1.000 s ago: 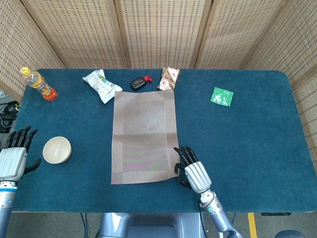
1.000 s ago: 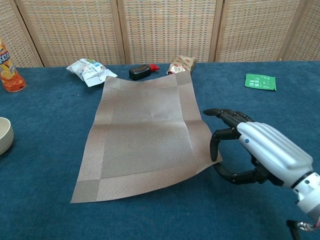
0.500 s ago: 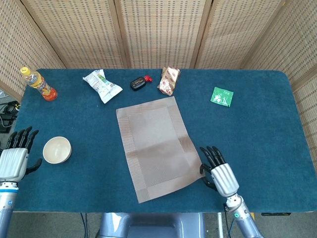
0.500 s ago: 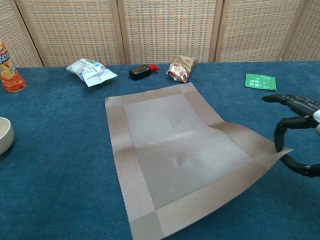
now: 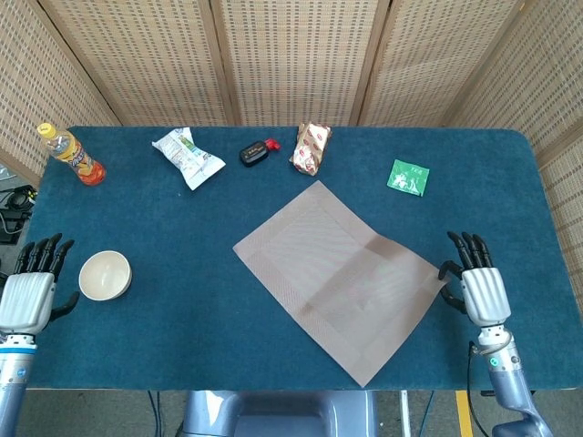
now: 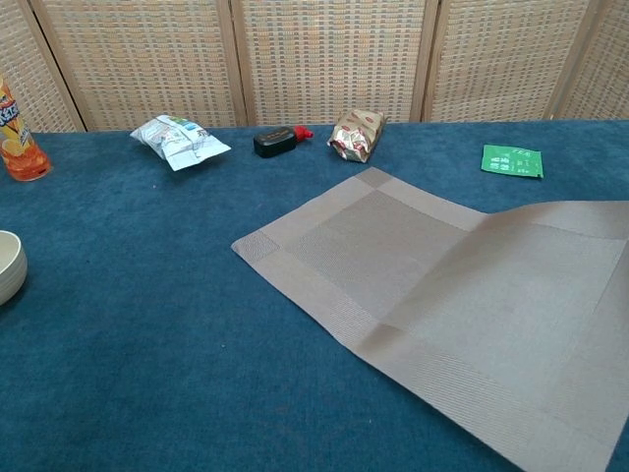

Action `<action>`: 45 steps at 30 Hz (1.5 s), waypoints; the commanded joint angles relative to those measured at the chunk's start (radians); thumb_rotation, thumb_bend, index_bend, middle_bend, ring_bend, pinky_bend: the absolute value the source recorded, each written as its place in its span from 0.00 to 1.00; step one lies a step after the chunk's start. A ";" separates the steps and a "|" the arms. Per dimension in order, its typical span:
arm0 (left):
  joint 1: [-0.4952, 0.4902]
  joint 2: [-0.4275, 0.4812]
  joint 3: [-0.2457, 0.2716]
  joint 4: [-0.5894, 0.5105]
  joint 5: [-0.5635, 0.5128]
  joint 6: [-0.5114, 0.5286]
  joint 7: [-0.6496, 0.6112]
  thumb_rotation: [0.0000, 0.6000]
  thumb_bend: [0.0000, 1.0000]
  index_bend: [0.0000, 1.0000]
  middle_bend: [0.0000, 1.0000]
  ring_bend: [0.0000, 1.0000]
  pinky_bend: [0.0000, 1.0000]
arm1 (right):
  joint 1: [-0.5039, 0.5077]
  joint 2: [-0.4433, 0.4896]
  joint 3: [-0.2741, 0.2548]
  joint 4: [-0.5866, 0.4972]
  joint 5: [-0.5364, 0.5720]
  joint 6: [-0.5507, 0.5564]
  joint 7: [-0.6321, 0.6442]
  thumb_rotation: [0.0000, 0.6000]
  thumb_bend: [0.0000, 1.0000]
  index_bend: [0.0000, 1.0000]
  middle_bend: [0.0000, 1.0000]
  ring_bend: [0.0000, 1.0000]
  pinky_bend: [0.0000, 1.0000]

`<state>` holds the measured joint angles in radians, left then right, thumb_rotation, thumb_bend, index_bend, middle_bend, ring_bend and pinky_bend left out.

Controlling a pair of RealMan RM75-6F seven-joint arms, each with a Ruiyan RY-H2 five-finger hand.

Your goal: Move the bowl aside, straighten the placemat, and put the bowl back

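The brown woven placemat [image 5: 342, 278] lies skewed like a diamond on the blue table [image 5: 182, 300]. Its right corner meets my right hand [image 5: 475, 291], which pinches it near the table's right front. In the chest view the placemat [image 6: 442, 285] rises off the cloth toward the right edge, and that hand is out of frame. The white bowl [image 5: 105, 275] stands upright at the front left, well off the mat, and shows partly in the chest view as the bowl [image 6: 8, 265]. My left hand [image 5: 27, 296] sits just left of the bowl with its fingers spread, holding nothing.
Along the far side stand an orange drink bottle [image 5: 73, 155], a white snack bag [image 5: 187, 155], a small black bottle with a red cap and a brown packet [image 5: 310, 147]. A green sachet [image 5: 407, 177] lies at the back right. Wicker screens close off the back.
My right hand has swung right along the front, dragging the mat's corner with it, so the mat turned from straight to diagonal. The bowl and left hand stayed put.
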<state>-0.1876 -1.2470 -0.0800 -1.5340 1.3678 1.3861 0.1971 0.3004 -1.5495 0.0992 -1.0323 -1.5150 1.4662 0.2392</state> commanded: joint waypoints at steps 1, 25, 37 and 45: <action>0.000 -0.001 -0.001 0.001 -0.001 0.000 0.001 1.00 0.30 0.08 0.00 0.00 0.00 | 0.038 0.017 0.034 0.031 0.039 -0.071 -0.003 1.00 0.54 0.64 0.16 0.00 0.00; -0.007 -0.007 -0.001 0.013 -0.008 -0.018 0.004 1.00 0.30 0.08 0.00 0.00 0.00 | 0.173 -0.042 0.067 0.127 0.064 -0.213 -0.174 1.00 0.42 0.47 0.06 0.00 0.00; -0.012 -0.003 -0.009 0.011 -0.006 -0.017 -0.008 1.00 0.30 0.08 0.00 0.00 0.00 | 0.051 0.010 0.123 0.014 0.156 -0.050 -0.254 1.00 0.18 0.00 0.00 0.00 0.00; -0.055 0.015 -0.035 -0.036 -0.006 -0.044 0.054 1.00 0.24 0.08 0.00 0.00 0.00 | -0.095 0.105 0.084 -0.184 0.107 0.135 -0.138 1.00 0.17 0.00 0.00 0.00 0.00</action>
<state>-0.2293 -1.2374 -0.1056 -1.5569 1.3650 1.3527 0.2336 0.2504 -1.4794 0.2000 -1.1702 -1.3850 1.5498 0.0646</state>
